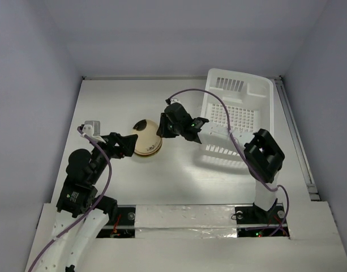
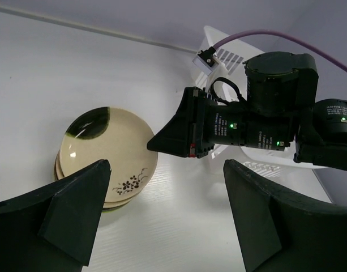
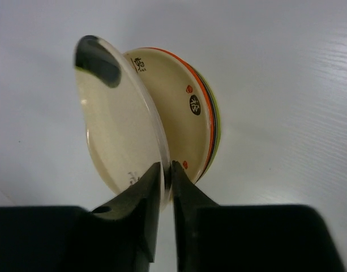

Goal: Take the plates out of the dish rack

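A: Right side, status?
B: The right claw (image 3: 166,168) is seen pinched narrow on the rim of a cream plate (image 3: 114,127). The rim is gripped betw. both fingers (image 3: 140,195), at approx. 6 o'clock of the plate in the right wrist view.

A: Plate attitude?
B: It is held tilted against the stack of plates (image 3: 181,107), w/ a dark-glazed patch at the rim farthest from the claw. A gap to the stack is seen at that far end. Near the grip, contact can't be told. An orange rim and dark characters are seen on the stack's top face.

A: Stack vs. rack?
B: In the top view the stack is set on the white bench (image 1: 179,181), at approx. 8 o'clock of the dish rack (image 1: 236,107) and apart from it. The right claw (image 1: 162,129) is placed at the stack's 3 o'clock, betw. stack and rack.

A: Left side?
B: The left claw (image 2: 166,187) is spread wide, w/ nothing held. In the top view it (image 1: 129,145) is pointed at the stack from approx. 9 o'clock, just beside it. Whether it touches can't be told. In the left wrist view the cream plate (image 2: 105,150) is seen at 10 o'clock, above the left-hand finger, and the rack at 1 o'clock behind the right claw.
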Robot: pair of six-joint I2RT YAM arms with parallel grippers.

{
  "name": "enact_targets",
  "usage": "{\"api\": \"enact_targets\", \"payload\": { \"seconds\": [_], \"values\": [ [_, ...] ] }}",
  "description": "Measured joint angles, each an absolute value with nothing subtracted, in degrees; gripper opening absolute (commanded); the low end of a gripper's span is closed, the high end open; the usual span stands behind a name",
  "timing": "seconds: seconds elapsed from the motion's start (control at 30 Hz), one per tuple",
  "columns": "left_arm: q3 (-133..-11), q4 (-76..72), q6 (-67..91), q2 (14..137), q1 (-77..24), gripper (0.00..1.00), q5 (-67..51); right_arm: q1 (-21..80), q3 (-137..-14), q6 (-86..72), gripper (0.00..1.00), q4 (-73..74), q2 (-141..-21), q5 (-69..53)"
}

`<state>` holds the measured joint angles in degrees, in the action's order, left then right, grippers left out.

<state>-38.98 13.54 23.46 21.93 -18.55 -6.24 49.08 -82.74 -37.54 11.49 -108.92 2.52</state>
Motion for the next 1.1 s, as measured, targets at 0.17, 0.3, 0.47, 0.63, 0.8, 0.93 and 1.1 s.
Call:
{"api": "enact_targets", "payload": {
  "seconds": [0.17, 0.3, 0.47, 0.63, 0.8, 0.93, 1.1],
  "values": [
    [-38.98, 13.54, 23.44, 22.17, -18.13, 0.81, -6.70, 49.12, -81.08, -38.46, 0.52, 10.22, -108.90, 1.87],
    [-38.98, 13.54, 23.44, 22.35, -17.52, 0.82, -6.98, 49.39, -80.29, -38.30, 0.58, 10.35, -108.44, 2.20],
    [-38.98, 13.54, 23.42, 22.37, -16.86, 0.82, -7.14, 51.29, -79.15, -37.23, 0.75, 12.14, -103.55, 5.45],
    [-38.98, 13.54, 23.33, 22.33, -15.99, 0.86, -7.46, 55.07, -77.97, -35.51, 0.87, 13.76, -93.30, 11.51],
    [-38.98, 13.50, 23.16, 21.65, -15.64, 0.90, -7.40, 58.94, -72.58, -33.69, 0.92, 14.44, -78.81, 20.38],
    [-39.48, 13.26, 22.94, 21.17, -15.64, 0.91, -6.68, 60.97, -64.73, -31.92, 1.00, 14.33, -62.67, 27.38],
    [-46.24, 13.32, 22.59, 22.76, -15.64, 0.92, -5.02, 61.17, -59.94, -29.98, 1.00, 15.99, -40.88, 37.01]
  ]
}}
